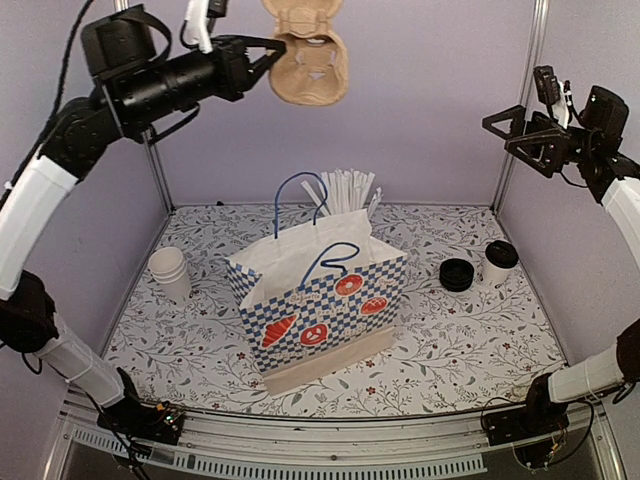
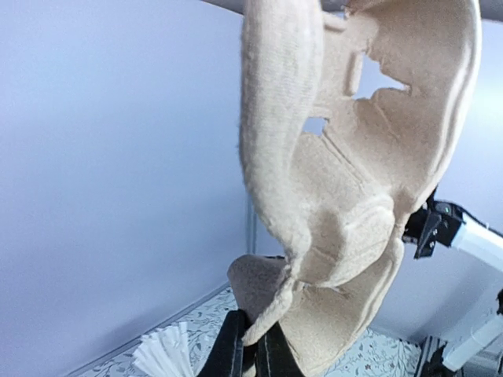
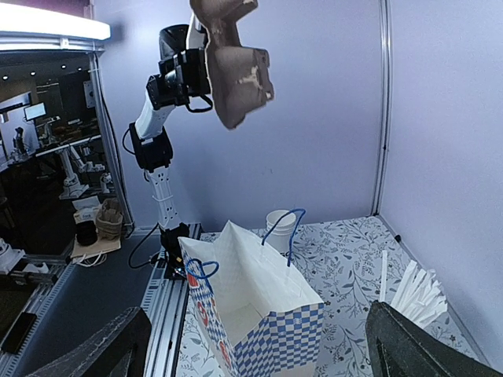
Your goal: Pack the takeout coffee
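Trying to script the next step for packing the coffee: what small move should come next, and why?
Probably lower the carrier toward the bag's open mouth. The left gripper is shut on it high above the table, the bag stands open below, and the coffee sits on the table at the right, not yet packed.

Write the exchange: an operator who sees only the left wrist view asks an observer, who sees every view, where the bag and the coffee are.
Operator: The carrier fills my view. Where is the bag?
Observer: The bag stands upright mid-table, its mouth open.
Operator: And the coffee?
Observer: The coffee stands lidded on the table, on the right arm's side of the bag, next to a stack of black lids.
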Controlling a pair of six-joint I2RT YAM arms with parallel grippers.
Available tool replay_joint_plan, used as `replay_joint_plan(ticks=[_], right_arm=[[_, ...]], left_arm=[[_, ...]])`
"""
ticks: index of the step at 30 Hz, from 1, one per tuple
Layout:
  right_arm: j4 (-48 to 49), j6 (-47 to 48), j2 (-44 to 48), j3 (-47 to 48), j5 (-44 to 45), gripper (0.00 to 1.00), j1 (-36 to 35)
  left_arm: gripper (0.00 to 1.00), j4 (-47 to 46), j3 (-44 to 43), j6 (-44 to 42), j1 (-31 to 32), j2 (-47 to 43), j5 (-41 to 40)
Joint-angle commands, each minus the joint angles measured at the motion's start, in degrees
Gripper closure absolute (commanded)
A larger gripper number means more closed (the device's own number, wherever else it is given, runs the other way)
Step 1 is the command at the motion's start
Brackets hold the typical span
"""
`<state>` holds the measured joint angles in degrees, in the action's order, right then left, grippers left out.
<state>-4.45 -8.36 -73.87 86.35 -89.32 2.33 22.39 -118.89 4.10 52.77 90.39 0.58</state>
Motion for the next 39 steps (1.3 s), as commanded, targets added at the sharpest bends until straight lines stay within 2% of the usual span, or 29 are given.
replay_joint_plan(ticks=[1,5,10,13,18,26,32,39], right_arm=[[1.0,0.0,1.2,-3.5,-4.7,0.01,0.7],[0.8,0.7,1.3,-5.4,-3.1,0.01,0.8],[0.0,1.7,1.5,-7.0,-2.2,0.01,0.9],[-1.2,2.9,2.0,-7.9,-1.7,0.01,0.9],[-3.8,5.3,3.1,-9.1,-1.0,0.01,0.9],[-10.9,13.2,4.6,-9.8,0.9,0.01,0.9],[-12.8,15.2,4.9,-9.9,1.5,0.01,0.9],[-13.9,16.5,4.8,-10.0,1.9,0.01,0.9]], left_arm=[[1.0,15.4,7.3,9.5,-3.4,-11.3,-19.4],[1.0,27.7,16.6,19.3,-8.6,-20.7,-21.9],[1.0,36.7,31.6,29.3,-14.0,-27.8,-16.6],[1.0,39.1,39.3,32.2,-17.5,-31.0,-15.8],[1.0,37.7,51.0,30.2,-24.4,-33.3,-6.2],[1.0,32.7,65.5,23.8,-32.3,-30.9,7.0],[1.0,29.2,72.0,19.8,-33.0,-26.9,14.7],[1.0,27.2,74.9,16.8,-33.3,-21.1,16.5]])
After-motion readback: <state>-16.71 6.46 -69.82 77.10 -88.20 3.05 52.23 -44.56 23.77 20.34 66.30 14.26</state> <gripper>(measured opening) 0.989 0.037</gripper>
